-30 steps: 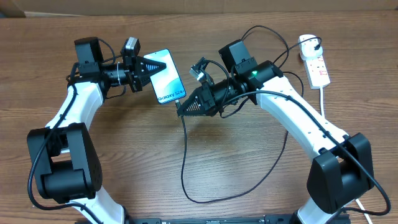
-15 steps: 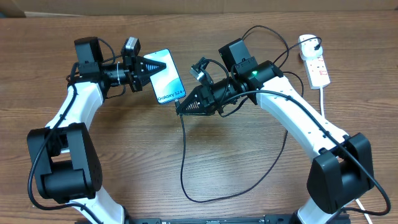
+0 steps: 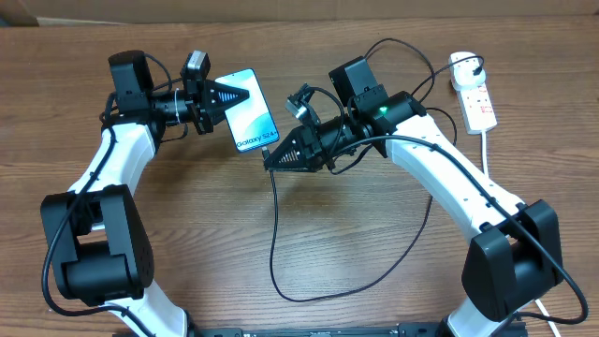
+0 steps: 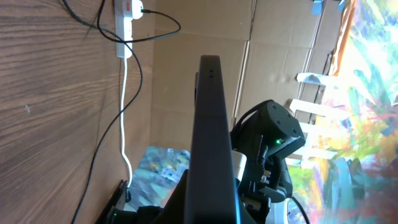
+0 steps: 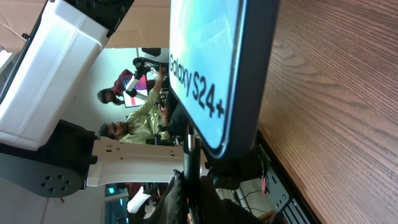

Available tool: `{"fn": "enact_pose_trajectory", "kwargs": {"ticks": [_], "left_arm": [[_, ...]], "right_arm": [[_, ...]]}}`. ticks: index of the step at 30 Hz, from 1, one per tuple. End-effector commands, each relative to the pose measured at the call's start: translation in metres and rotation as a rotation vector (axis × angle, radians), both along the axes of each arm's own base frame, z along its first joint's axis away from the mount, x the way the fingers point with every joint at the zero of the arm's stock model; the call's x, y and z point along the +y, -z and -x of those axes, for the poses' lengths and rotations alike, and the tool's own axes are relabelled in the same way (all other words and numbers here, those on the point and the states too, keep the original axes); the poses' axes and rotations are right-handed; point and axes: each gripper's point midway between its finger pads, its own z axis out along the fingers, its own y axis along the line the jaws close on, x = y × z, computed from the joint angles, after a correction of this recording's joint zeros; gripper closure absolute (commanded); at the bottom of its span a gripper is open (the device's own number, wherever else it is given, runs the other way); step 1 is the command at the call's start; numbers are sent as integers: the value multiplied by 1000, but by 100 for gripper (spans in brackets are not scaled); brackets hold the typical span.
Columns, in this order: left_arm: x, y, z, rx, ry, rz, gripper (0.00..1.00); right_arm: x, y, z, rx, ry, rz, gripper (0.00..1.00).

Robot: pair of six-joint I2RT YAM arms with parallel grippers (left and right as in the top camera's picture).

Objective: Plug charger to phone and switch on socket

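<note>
Left gripper [image 3: 245, 95] fingers pinch phone [image 3: 257, 126]; screen reads "Galaxy S24+". Right gripper [image 3: 271, 161] fingers clamp charger [image 3: 277, 225] tip by phone's bottom edge. Socket [image 3: 478, 101] near table's [image 3: 206, 243] far-right corner.

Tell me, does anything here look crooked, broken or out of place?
Only the phone: it sits askew, pinched in the left fingers rather than lying square on the table. The right fingers pinch the charger by its tip at the phone's lower edge. Nothing looks damaged or spilled.
</note>
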Motion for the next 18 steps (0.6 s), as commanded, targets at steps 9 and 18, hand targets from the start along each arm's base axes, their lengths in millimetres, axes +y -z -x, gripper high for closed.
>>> {"fn": "enact_pose_trajectory", "kwargs": {"ticks": [9,18], "left_arm": [[-2,-13,1,4,27,18,96],[-2,-13,1,11,27,19,96]], "right_arm": [[1,-16,1,1,-10,-47,96],[1,-16,0,15,-2,-42,96]]}}
